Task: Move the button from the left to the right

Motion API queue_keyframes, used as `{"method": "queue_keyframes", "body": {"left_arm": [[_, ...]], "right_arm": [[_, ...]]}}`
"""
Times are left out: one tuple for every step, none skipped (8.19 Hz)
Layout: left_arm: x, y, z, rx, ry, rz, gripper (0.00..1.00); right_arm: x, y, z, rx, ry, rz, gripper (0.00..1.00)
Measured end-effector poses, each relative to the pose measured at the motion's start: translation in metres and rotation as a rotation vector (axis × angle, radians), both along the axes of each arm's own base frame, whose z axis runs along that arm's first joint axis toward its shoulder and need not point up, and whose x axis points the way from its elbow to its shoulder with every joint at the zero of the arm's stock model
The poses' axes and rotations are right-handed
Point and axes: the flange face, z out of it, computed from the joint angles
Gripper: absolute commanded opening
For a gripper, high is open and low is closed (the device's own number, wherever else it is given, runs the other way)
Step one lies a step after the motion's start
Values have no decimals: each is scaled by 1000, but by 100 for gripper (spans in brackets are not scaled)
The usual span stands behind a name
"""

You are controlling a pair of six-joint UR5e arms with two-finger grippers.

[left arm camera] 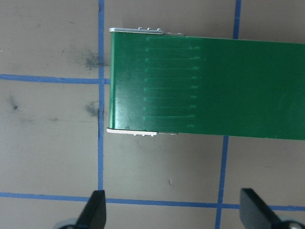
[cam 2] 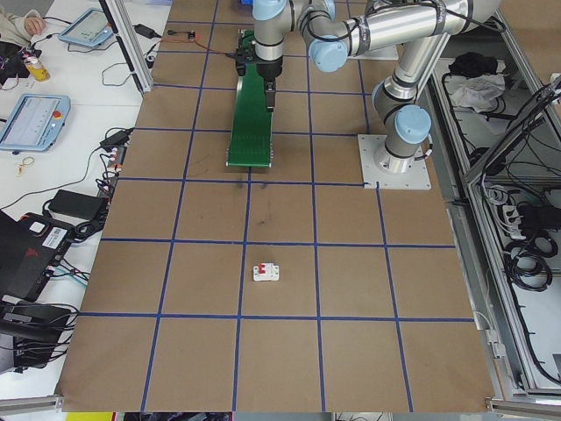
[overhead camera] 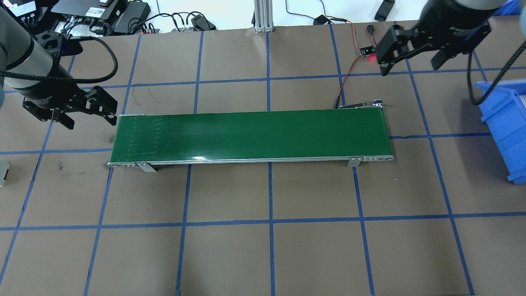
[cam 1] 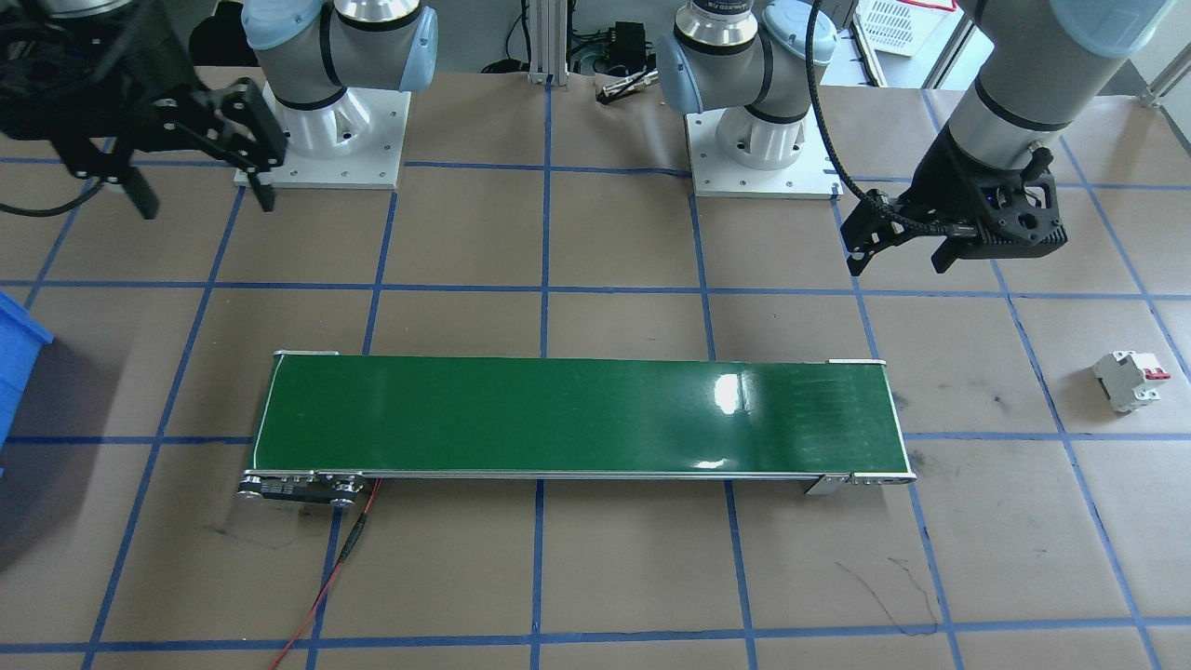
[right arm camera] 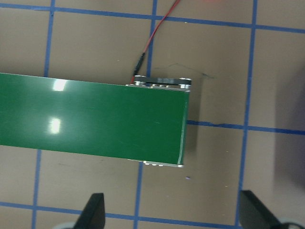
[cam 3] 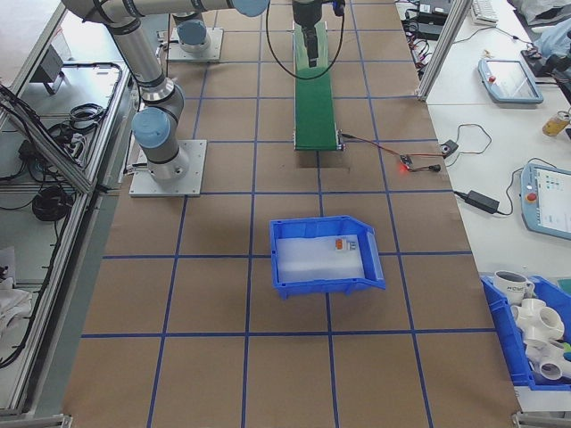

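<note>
**Both hands open above the conveyor ends**

Left hand (cam 1: 898,253), fingers spread and empty, hangs at right of the front-facing frame; right hand (cam 1: 200,191), likewise spread, upper left. Between them lies the green conveyor (cam 1: 577,416). The button (cam 3: 340,243) sits inside the blue bin (cam 3: 326,278), centre of the right-side frame.

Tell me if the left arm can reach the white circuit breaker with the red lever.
Probably yes: the white boxy circuit breaker lies alone on the brown table, nothing beside it, and the open left end effector hangs empty nearby.
</note>
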Motion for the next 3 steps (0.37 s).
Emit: {"method": "queue_keyframes", "body": {"left_arm": [[3, 0, -1, 10, -26, 0, 100], [4, 0, -1, 13, -39, 0, 100], [2, -1, 1, 12, -43, -1, 100]], "right_arm": [[27, 6, -2, 3, 28, -9, 100], [40, 10, -3, 4, 46, -12, 100], [46, 12, -4, 6, 55, -14, 100]]}}
